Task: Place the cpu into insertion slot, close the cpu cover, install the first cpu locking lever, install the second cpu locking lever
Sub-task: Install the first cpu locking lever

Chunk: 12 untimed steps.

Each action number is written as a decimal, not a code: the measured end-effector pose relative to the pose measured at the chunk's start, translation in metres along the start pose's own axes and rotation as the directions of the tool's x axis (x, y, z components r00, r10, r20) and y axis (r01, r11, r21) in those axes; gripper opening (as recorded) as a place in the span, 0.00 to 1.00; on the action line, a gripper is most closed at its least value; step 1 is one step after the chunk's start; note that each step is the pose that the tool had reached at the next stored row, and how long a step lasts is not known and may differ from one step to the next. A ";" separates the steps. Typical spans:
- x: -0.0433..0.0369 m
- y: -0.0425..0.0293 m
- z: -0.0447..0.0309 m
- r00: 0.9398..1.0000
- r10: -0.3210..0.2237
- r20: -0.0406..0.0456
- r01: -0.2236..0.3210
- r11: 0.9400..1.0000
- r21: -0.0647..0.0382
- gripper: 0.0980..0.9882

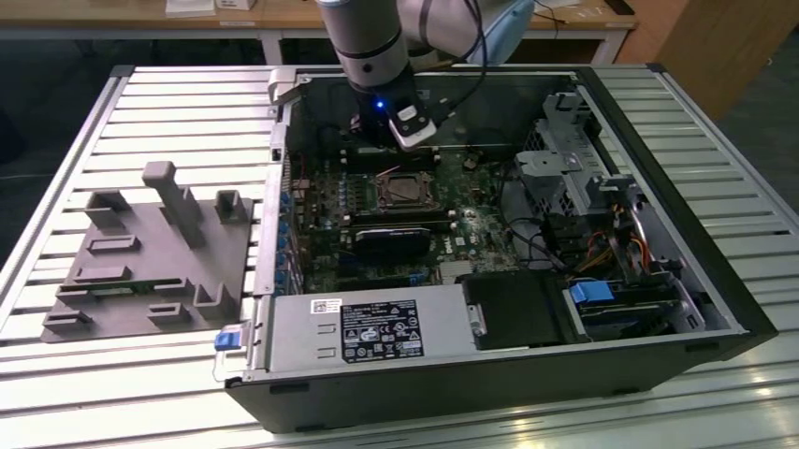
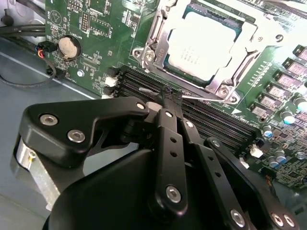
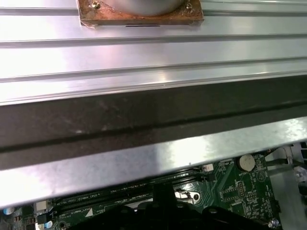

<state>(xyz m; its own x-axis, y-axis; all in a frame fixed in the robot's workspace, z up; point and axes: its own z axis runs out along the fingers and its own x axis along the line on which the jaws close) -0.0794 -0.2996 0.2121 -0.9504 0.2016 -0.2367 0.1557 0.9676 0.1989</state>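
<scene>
On the exterior view's left, one grey slotted tray lies on the ribbed metal table. To its right stands one open computer case, the arm reaching into its far side. One chip sits in the socket, one cover closed over it. The gripper, pressed together at the tip, is at a thin lever; whether it pinches it I cannot tell. Wooden desks stand far behind.

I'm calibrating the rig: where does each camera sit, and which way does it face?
Exterior view: above the table, looking down into the open computer case; the arm shows.
Second wrist view: behind the claw, facing the cpu.
First wrist view: faces the case wall over the claw.
Both wrist views share the coin battery.
</scene>
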 end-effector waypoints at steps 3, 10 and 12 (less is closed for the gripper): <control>0.0005 -0.0003 0.0010 1.000 0.000 0.003 0.000 1.000 -0.004 0.00; 0.0014 -0.0009 0.0041 1.000 -0.002 0.019 0.002 1.000 -0.008 0.00; 0.0017 -0.0009 0.0049 1.000 0.002 0.025 -0.001 1.000 -0.007 0.00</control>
<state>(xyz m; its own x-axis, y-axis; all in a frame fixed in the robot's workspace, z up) -0.0799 -0.2994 0.2068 -0.9430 0.2070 -0.2605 0.1553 0.9662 0.2057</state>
